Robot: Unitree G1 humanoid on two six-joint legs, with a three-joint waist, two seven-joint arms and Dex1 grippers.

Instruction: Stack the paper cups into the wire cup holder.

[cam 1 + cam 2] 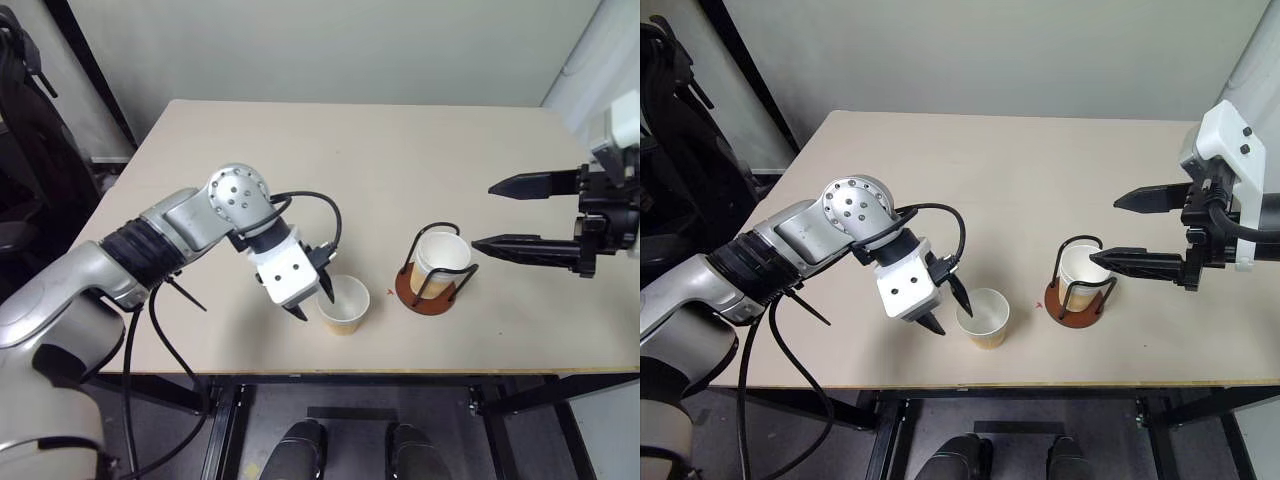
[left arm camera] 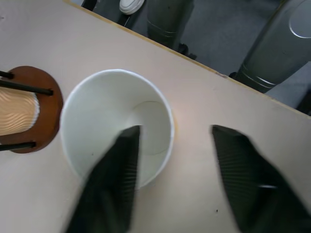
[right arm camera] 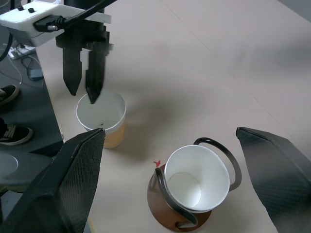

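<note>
left claw (image 1: 312, 290) straddles a loose paper cup's (image 1: 343, 305) rim, not yet clamped; right claw (image 1: 505, 214) open

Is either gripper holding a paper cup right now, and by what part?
Not clearly: left gripper straddles the loose tan paper cup's rim, fingers not visibly clamped. Right gripper is open, empty.

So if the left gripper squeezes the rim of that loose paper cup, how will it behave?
The paper cup looks thin-walled, so its rim will probably buckle under a hard pinch. Empty, it is likely very light. With one finger of the left gripper inside the rim, a sideways nudge could tip it.
</note>
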